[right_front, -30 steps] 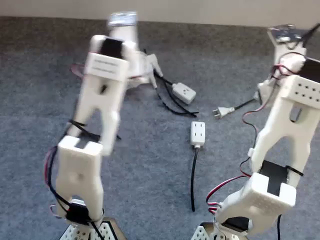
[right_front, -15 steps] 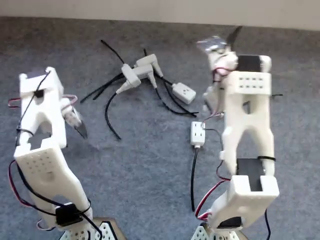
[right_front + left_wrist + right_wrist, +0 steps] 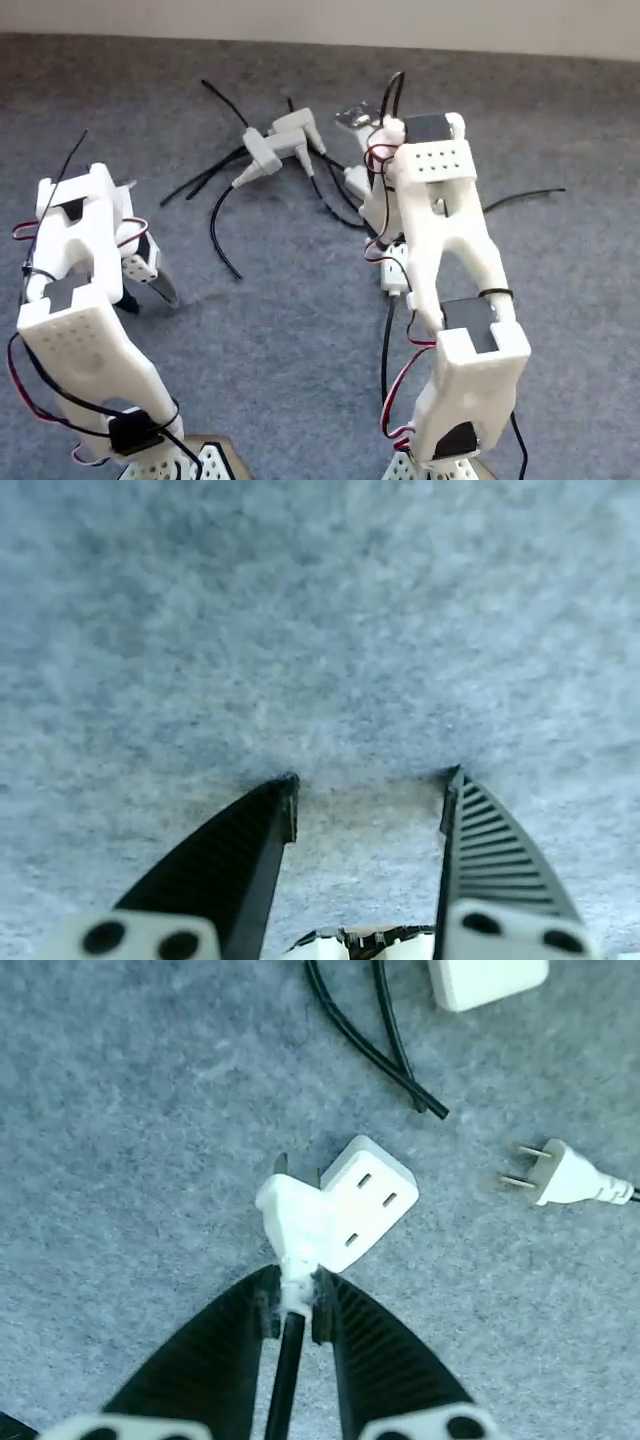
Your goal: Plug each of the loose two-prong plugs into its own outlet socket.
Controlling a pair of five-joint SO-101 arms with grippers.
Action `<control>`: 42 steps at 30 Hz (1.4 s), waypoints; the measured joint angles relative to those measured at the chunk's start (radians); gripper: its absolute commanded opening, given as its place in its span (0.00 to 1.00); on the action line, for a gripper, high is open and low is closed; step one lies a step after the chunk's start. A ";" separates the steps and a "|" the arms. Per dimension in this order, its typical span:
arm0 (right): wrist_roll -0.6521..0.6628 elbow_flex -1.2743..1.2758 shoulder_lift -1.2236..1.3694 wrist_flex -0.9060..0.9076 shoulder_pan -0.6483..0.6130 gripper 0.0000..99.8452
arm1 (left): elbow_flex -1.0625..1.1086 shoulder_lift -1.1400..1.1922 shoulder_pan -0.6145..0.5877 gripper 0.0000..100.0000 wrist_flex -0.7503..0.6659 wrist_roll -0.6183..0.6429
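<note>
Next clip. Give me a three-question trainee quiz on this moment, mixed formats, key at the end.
1. True or false: the left gripper is shut on a plug.
2. The right gripper grips the white plug at: A) its cord end, B) its prongs, C) not at all.
3. Fill in with "inside" or "outside": the white plug's prongs are ___ the slots of the outlet block.

Key:
1. False. It is open over bare carpet.
2. A.
3. Outside. Both prongs are bare beside the block.
</note>
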 measured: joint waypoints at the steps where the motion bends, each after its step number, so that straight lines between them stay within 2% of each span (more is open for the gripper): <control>1: 0.000 0.000 0.000 0.000 0.005 0.01 | 0.000 0.000 -0.008 0.23 0.000 0.000; 28: 0.000 0.000 0.014 0.000 0.118 0.01 | 0.000 0.000 -0.052 0.23 0.000 0.000; 42: -0.014 -0.002 0.097 0.003 0.126 0.01 | 0.000 0.000 -0.054 0.23 0.000 0.000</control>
